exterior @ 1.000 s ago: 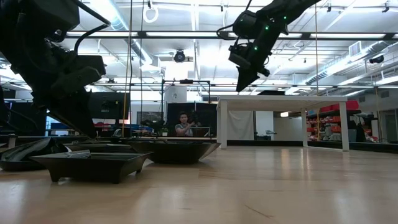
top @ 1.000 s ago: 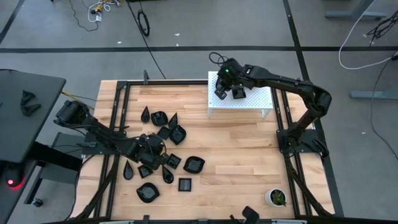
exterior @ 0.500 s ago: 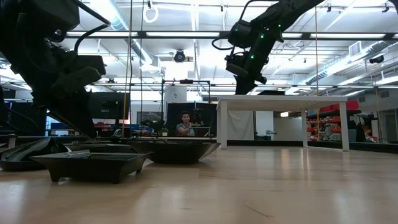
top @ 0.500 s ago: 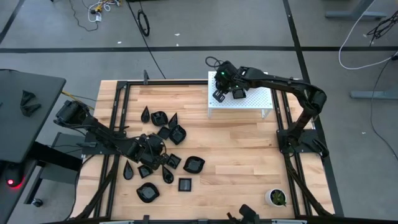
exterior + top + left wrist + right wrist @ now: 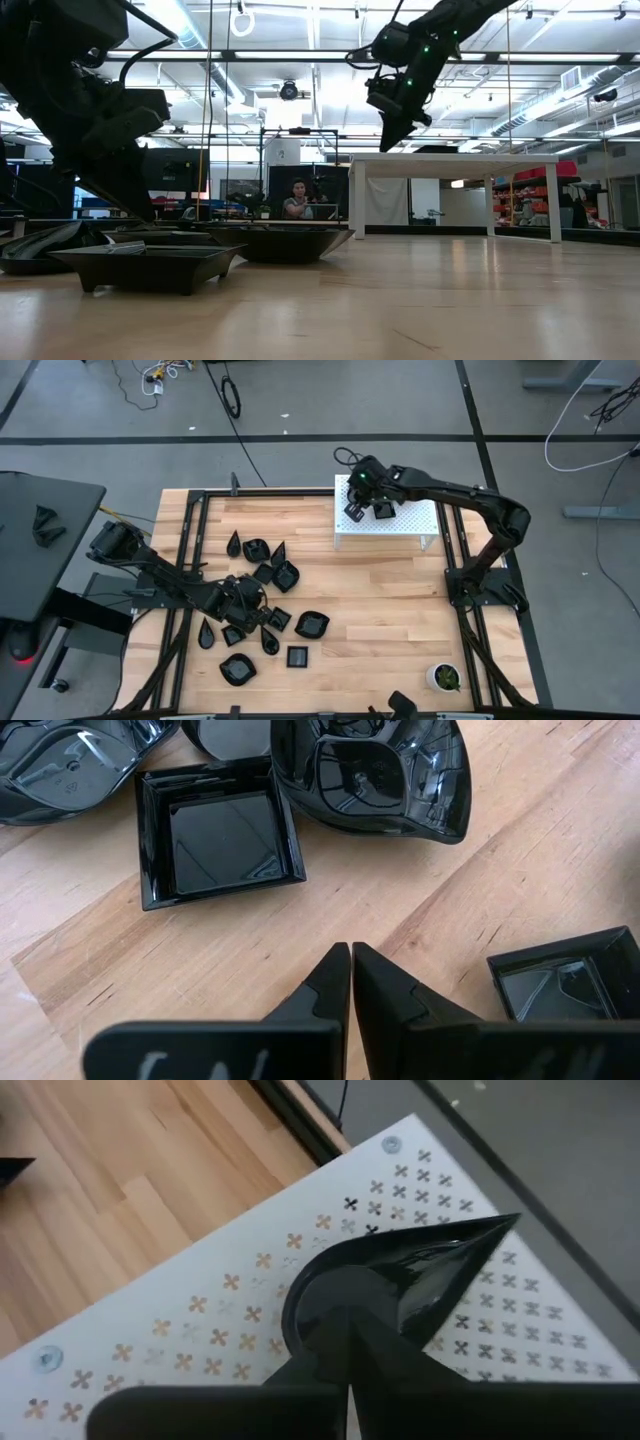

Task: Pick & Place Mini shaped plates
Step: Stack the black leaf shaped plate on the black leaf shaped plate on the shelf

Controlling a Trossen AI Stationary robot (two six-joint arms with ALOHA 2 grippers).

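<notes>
Grey floor (image 5: 300,400) with dark seam lines, loose cables (image 5: 585,415). Black desk (image 5: 40,540) beside the wooden table (image 5: 380,600). Behind: ceiling strip lights (image 5: 300,55), shelving (image 5: 525,200), seated person (image 5: 296,200).

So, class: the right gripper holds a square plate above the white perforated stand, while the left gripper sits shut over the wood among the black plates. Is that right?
Not quite. The plate in the right gripper is teardrop-shaped, with one pointed tip, not square; the right wrist view shows it above the white perforated stand. The rest holds: the left gripper is shut over the wood among the black plates.
</notes>
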